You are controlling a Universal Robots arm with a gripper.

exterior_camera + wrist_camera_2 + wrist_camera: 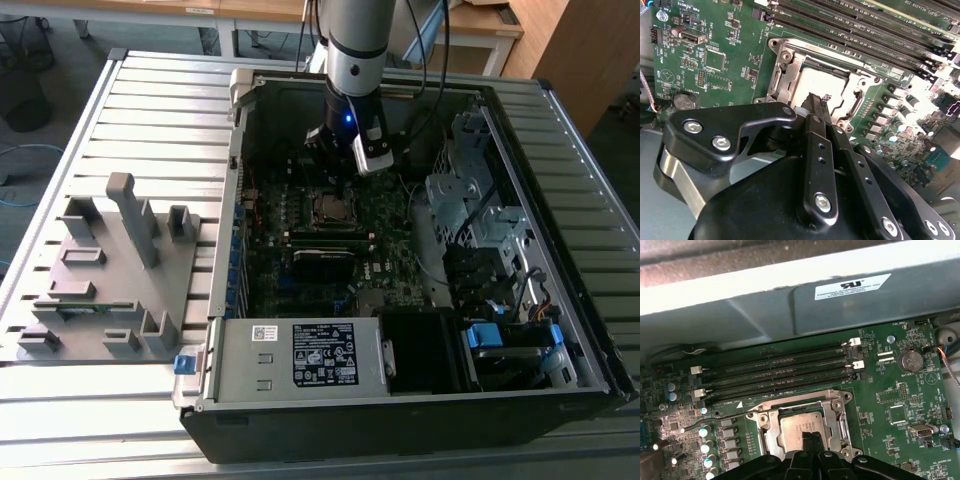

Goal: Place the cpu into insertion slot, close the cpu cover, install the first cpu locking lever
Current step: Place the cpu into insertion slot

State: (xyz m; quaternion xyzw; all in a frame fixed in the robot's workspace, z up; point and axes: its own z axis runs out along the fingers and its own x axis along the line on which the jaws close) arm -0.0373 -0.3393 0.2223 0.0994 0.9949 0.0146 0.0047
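The cpu (816,81) lies flat in the insertion slot (781,75) on the green motherboard, its dull silver top showing. The cpu cover (790,62), a silvery frame, lies down around the chip. Both wrist views show this, with the cpu (800,424) and cover (832,410) just beyond my fingertips. My gripper (816,99) hangs right over the near edge of the chip with its black fingers pressed together and nothing between them. In the exterior view the gripper (338,160) is inside the open case, above the socket (333,208).
Long black memory slots (775,370) run beside the socket. The case's metal wall (790,305) rises just past them. A power supply (300,355) and a drive cage (470,200) crowd the case. A grey parts fixture (110,270) sits at the exterior view's left.
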